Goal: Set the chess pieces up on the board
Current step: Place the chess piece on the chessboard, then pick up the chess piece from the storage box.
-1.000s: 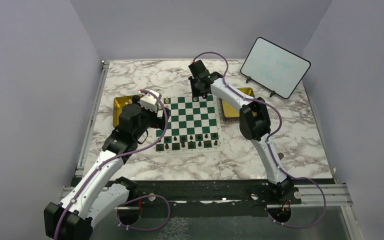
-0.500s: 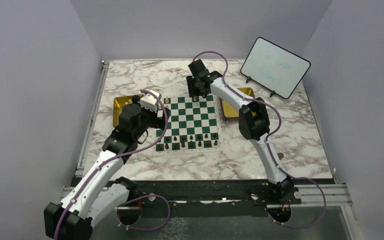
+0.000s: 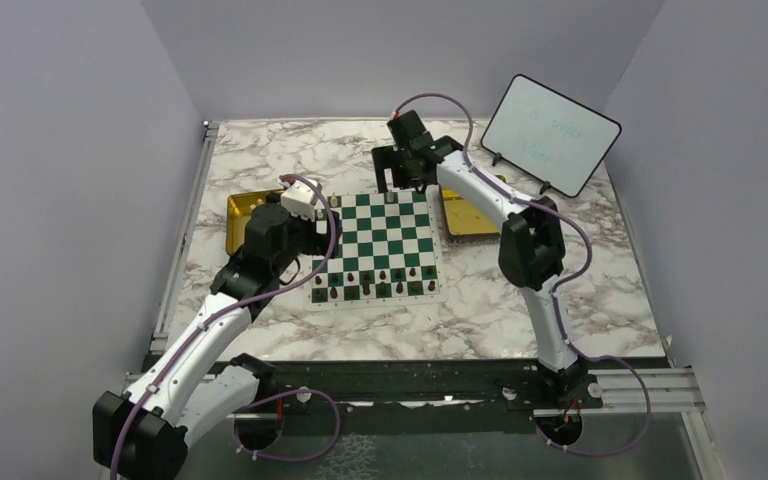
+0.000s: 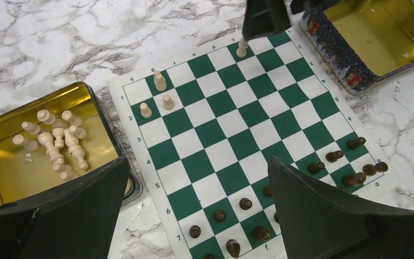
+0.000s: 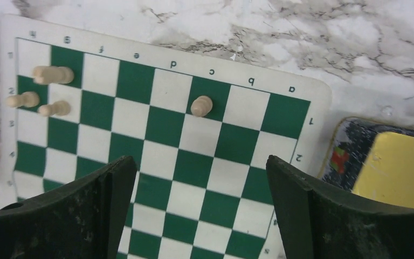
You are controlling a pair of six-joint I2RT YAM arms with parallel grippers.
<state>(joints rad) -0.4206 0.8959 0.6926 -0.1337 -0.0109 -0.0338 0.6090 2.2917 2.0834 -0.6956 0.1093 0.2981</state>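
— Cream and dark brown sets, then. What does the top view give you?

— I see the board (image 3: 385, 235) lying flat in the middle of the tabletop (image 3: 520, 310), with the dark pieces (image 3: 380, 280) ranked along its near edge. My left arm (image 3: 265, 240) hangs over the board's left side and my right arm (image 3: 480, 190) reaches to its far edge. I judge every piece light, rigid and smooth, and quick to topple. I'd pinch each one from above at the narrow stem under its head.

— And the left wrist view?

— My left jaws stand wide apart with nothing between them. Below them the spare cream pieces (image 4: 56, 141) lie in a loose heap in the gold tray (image 4: 0, 178), just beside the board. They are slim turned figures with round heads and flared bases. Three standing cream ones (image 4: 160, 81) occupy the board's far left corner.

— Right wrist view?

— My right jaws are spread wide too and hold nothing. A lone cream piece (image 5: 201, 106) stands free on a green square of the far row, between the jaws and touching neither.
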